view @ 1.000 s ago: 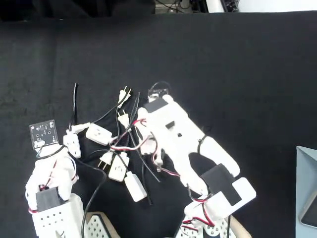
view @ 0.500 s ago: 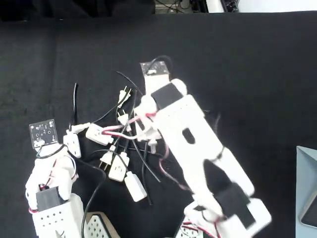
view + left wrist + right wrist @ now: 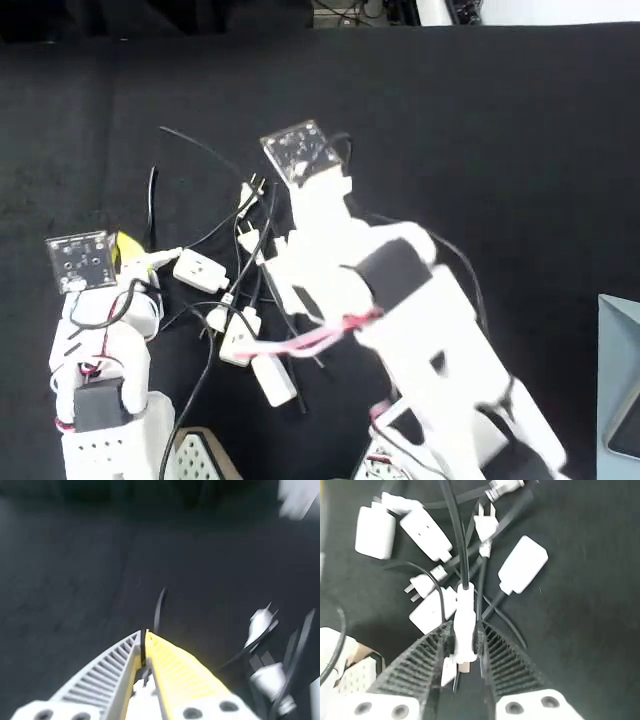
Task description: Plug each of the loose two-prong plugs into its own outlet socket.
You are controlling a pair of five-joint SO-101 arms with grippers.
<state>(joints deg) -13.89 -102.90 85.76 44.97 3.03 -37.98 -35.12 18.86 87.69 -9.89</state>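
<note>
My right gripper [image 3: 465,630] is clamped on a slim white plug [image 3: 465,600]. Its body lies lengthwise between my ribbed fingers, and a black cord [image 3: 455,530] runs off its far end; I cannot see its prongs. It sits above the tangle about midway between the bench's [image 3: 500,120] front and back edges, left of middle, among white outlet blocks [image 3: 522,565] and another two-prong plug [image 3: 487,522]. My left gripper [image 3: 145,635], at the left side about midway from front to back, has its white and yellow fingers drawn together at the tips.
</note>
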